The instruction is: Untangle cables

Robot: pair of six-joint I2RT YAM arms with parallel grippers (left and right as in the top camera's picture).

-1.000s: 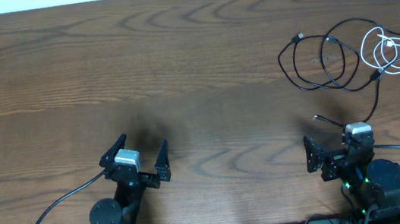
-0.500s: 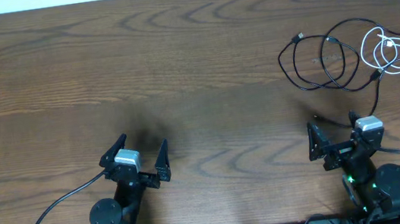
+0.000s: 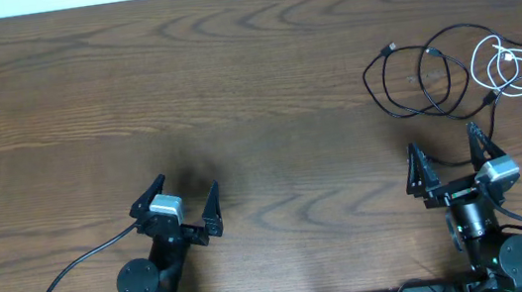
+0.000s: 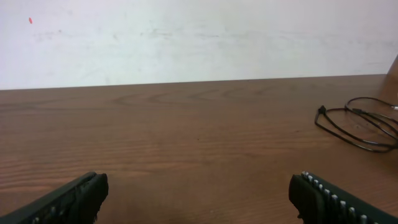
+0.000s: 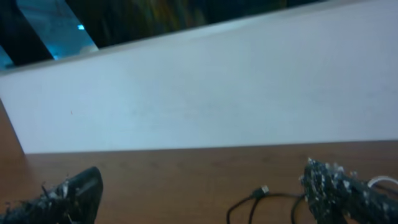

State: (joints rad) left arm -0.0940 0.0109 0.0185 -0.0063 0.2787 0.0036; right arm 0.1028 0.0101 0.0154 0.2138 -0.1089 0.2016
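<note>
- Shows the right gripper [image 3: 444,151] with fingers spread wide apart, clamped on nothing, well above the wooden table [image 3: 234,89].
- Places the black cable [image 3: 423,81] just beyond the right gripper, in loose overlapping loops flat on the wood, one strand trailing back close to that gripper's right finger.
- Sets the white cable [image 3: 508,58] beyond the right gripper and off to its right, coiled, crossing the black loops.
- Puts the left gripper [image 3: 186,187] well to the left of the right gripper, fingers likewise wide apart.
</note>
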